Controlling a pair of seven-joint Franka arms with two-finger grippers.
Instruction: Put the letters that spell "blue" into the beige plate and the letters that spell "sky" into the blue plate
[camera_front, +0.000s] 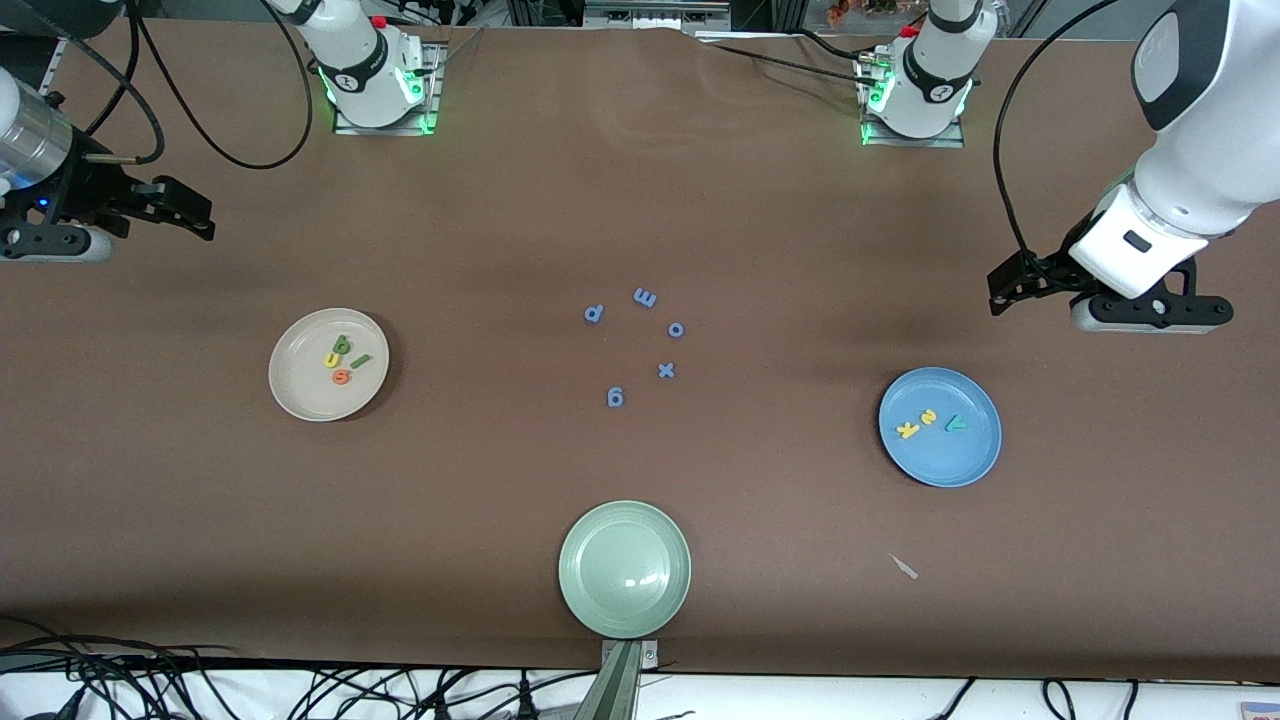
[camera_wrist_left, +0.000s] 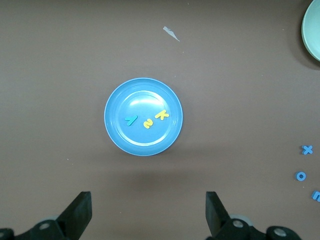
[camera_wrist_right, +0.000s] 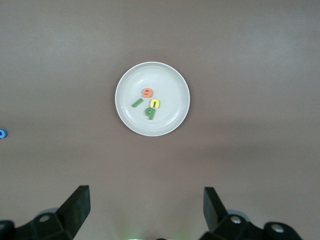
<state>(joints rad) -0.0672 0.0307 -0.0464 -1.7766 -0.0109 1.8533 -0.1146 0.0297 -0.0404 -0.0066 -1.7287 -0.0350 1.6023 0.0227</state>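
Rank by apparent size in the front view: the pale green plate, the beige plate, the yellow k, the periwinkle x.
1. Round pale green plate, though it sits nearest the camera.
2. Round cream-beige plate.
3. Yellow foam k.
4. Periwinkle foam x, slightly smaller.

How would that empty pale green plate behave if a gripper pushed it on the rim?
The pale green plate looks shallow with a wide flat base, so it would probably slide rather than tip. Its glossy surface suggests hard, stiff plastic, likely slippery. Being empty, it is probably light.

The brown table (camera_front: 640, 180) carried three plates. The beige plate (camera_front: 300, 395) lay toward the right arm's end, the blue plate (camera_front: 965, 460) toward the left arm's; a pale green plate (camera_front: 624, 569) sat nearest the front camera. Five periwinkle letters (camera_front: 666, 370) lay mid-table, a small scrap (camera_front: 905, 567) near the blue plate.
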